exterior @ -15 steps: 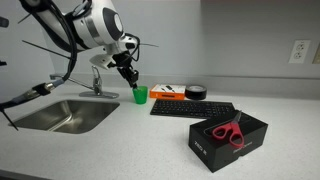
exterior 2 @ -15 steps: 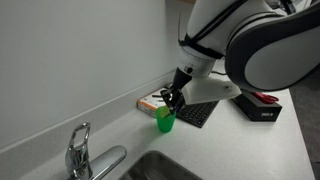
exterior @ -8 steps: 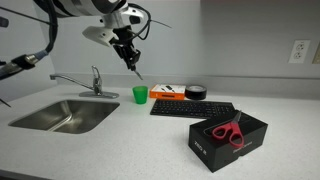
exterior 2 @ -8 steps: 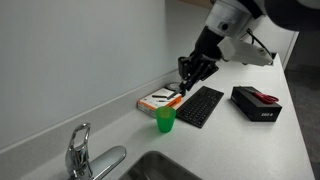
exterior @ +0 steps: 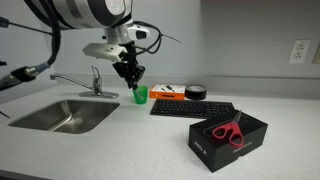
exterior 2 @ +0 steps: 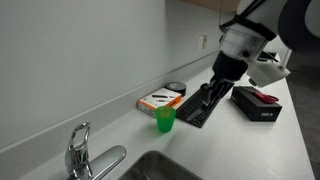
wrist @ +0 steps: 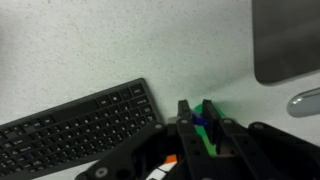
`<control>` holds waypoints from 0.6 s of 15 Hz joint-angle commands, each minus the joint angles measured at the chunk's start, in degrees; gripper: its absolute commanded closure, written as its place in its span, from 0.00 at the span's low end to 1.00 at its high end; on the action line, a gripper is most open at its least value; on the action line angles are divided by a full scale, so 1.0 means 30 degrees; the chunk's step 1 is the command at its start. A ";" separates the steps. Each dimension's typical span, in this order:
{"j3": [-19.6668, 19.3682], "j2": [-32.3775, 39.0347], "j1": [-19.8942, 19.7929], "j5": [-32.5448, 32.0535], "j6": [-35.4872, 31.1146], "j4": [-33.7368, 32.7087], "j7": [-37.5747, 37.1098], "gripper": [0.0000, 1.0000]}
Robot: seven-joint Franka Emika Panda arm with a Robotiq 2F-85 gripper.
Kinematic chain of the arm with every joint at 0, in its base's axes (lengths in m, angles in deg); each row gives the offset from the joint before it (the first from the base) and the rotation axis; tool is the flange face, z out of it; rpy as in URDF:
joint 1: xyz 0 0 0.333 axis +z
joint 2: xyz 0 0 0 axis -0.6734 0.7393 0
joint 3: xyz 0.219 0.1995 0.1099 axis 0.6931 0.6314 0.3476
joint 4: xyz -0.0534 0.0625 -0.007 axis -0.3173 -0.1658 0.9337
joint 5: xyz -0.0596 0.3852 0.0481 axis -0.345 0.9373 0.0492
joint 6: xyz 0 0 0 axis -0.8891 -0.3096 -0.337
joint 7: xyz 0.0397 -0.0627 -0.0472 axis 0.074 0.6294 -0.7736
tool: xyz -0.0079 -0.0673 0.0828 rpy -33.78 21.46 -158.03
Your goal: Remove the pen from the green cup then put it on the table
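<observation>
Wrist view: pincer (wrist: 197, 115) narrow, fingers close together with a blue sliver between them. I read that as the pen (wrist: 200, 121), pinched, though it is too small to be sure. Green shows right behind the fingertips, probably the cup, mostly hidden. Keyboard (wrist: 80, 125) lies just to one side of the pincer, bare bench (wrist: 100, 50) beyond it, sink (wrist: 290, 40) farther off at the corner. Change: a second ago the pincer was down at the cup (exterior 2: 165, 120). Half a second ago it stood high above it with a thin stick hanging from the tips. Now it has shifted sideways. In an exterior view it appears to hang near the keyboard end nearest the cup, with the cup beside and below it, clearly apart, and no stick seen standing in the cup. In an exterior view the pincer (exterior: 131, 74) looks just above the cup, likely only line of sight. Meaning: extraction looks done, pen out and airborne, only the set-down left. Judgement: keyboard seems to lie beside the pincer, so a short carry to open bench, a low descent, then release. Dropped from height, the pen may roll toward the sink. Farther off: orange item (exterior 2: 160, 100) behind the cup, black box (exterior: 228, 140) well beyond the pincer.
</observation>
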 commanded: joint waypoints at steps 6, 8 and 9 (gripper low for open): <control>0.0445 0.3482 -0.0265 -0.3904 0.0264 -0.1587 -0.2849 0.56; 0.0395 0.3631 -0.0195 -0.3558 0.0358 -0.1868 -0.2603 0.42; 0.0383 0.3668 -0.0172 -0.3420 0.0459 -0.2048 -0.2518 0.35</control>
